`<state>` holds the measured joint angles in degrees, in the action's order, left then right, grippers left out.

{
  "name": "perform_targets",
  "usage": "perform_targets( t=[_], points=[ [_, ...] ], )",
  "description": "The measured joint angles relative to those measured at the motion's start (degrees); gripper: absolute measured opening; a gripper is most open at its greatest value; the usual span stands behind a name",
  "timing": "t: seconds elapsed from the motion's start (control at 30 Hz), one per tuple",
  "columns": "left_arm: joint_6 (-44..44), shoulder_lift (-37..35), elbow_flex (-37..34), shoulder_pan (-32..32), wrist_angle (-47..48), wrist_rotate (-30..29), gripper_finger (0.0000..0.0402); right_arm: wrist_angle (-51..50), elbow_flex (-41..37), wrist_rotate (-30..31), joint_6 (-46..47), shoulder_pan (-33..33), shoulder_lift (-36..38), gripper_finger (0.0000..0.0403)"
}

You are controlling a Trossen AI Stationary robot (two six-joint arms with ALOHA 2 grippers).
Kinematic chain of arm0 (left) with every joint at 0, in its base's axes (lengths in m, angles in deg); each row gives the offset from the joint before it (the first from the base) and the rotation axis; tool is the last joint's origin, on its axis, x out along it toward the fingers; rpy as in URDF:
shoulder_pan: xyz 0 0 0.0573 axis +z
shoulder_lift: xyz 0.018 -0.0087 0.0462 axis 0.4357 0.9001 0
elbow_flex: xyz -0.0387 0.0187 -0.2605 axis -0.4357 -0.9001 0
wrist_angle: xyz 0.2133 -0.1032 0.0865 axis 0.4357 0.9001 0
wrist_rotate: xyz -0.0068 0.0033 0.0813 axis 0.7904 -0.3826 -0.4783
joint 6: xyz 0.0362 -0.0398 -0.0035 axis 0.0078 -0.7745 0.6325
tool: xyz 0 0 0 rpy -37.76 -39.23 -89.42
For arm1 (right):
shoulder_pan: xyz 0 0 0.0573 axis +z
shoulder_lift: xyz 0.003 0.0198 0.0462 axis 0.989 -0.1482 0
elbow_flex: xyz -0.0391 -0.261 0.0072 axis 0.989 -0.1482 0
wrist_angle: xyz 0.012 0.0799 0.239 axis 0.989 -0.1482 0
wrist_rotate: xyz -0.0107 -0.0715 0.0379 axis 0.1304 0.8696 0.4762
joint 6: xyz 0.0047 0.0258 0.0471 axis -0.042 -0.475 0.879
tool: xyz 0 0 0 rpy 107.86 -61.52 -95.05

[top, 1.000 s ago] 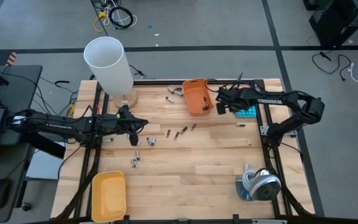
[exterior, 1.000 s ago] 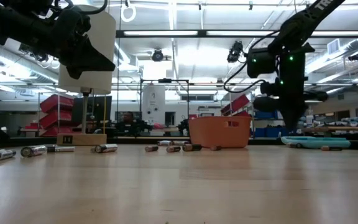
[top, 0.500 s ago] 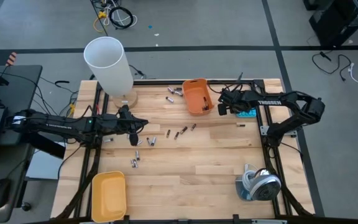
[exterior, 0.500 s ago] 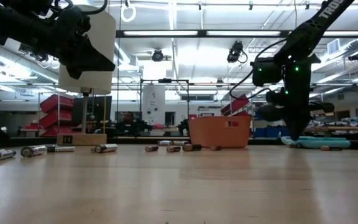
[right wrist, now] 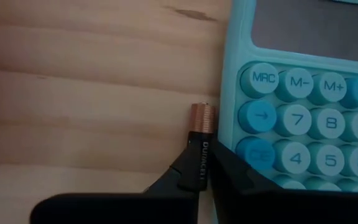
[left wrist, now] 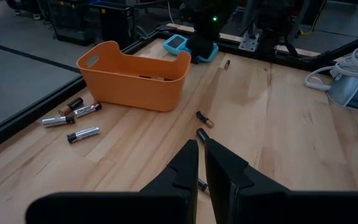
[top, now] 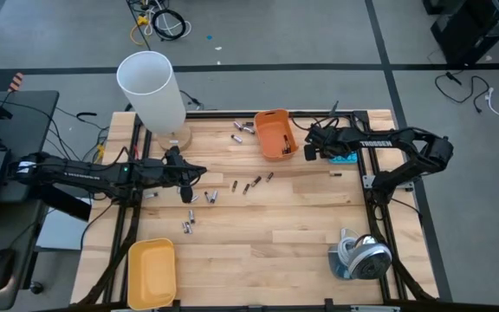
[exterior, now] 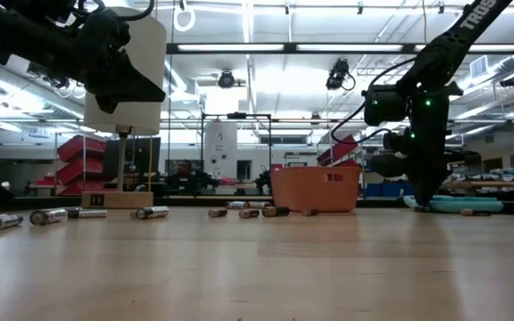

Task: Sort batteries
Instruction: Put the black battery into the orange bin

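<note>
Listing the table from left to right, with the change since a second ago noted.

1. Yellow tray, seven o'clock on the table. No cells can be seen in it.
2. White cylinder, eleven o'clock, upright on its wooden base. Not part of the job.
3. Left gripper, nine o'clock, raised above the wood. Its fingers are drawn nearly together on nothing, and it has not stirred over the last second. Waiting.
4. Batteries, loose. One scatter lies at the centre, a small cluster sits toward seven o'clock, and a few more lie at twelve, just beside the bin.
5. Orange bin, twelve o'clock. A few cells show inside it in the left wrist view.
6. Right gripper, one o'clock. This is the change: a second ago it hung close to the bin, and it has since dropped a little, to near the tabletop. It is now set over a copper-topped battery that lies touching the edge of the blue calculator. Whether it has hold of that cell cannot be told.
7. Cable coil, five o'clock. Untouched.

Judgement: another pick is starting and most cells are still unsorted. The calculator so close alongside may get nudged.
</note>
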<state>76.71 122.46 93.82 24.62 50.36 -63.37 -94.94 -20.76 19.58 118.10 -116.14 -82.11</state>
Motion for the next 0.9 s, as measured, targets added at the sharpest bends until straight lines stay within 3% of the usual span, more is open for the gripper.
perform_targets(
  t=[0.5,0.9],
  points=[
    [-0.02,0.00,0.02,-0.02,0.02,-0.02,0.0030,1.41,-0.02,-0.44,-0.11,-0.35,-0.04,0.0104],
    [-0.02,0.00,0.00,-0.02,0.02,-0.02,0.0030,1.64,-0.01,-1.21,-0.41,-0.31,-0.85,0.0111]
  ],
)
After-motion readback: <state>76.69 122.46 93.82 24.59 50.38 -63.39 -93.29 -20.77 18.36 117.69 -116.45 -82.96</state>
